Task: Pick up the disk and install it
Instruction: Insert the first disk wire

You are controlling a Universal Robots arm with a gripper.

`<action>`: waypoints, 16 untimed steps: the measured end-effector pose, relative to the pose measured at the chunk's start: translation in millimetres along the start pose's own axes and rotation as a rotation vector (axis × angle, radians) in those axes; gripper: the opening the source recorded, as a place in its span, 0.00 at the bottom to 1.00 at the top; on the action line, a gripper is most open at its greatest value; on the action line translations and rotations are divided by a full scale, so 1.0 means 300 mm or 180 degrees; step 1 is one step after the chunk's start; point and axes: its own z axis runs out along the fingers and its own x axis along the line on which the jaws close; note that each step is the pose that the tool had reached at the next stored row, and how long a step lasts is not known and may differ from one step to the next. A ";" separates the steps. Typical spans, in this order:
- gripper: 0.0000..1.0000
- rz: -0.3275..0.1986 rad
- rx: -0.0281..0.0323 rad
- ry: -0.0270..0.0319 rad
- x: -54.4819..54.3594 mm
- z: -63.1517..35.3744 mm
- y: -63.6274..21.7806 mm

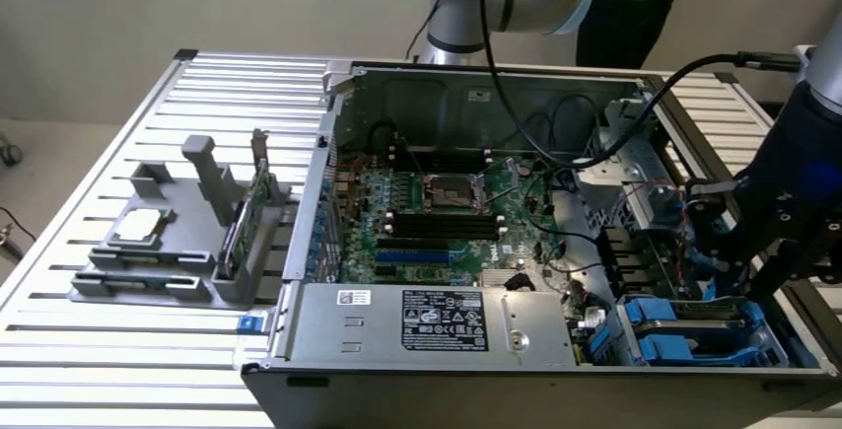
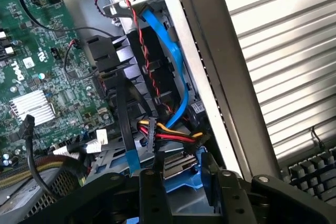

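several cables [image 2: 167,136] near the end effector [image 2: 185,196]

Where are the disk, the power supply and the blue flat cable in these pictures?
disk [image 1: 665,345], exterior view, on the blue rail along its near edge.
power supply [image 1: 445,319], exterior view, on the printed label on its top face.
blue flat cable [image 2: 178,72], wrist view, midway along its run beside the case wall.

Disk [image 1: 691,324], grey metal, blue rails, lying flat inside computer case [image 1: 526,394], corner at exterior view's right
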 end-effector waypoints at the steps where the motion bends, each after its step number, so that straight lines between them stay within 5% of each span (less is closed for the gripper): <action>1: 0.33 0.0021 0.0001 0.0001 0.000 0.001 0.000; 3: 0.26 0.0050 0.0006 0.0001 -0.002 0.001 0.001; 9: 0.26 0.0128 0.0020 0.0010 -0.008 0.002 0.003; 16: 0.26 0.0143 0.0055 0.0084 -0.019 -0.003 0.007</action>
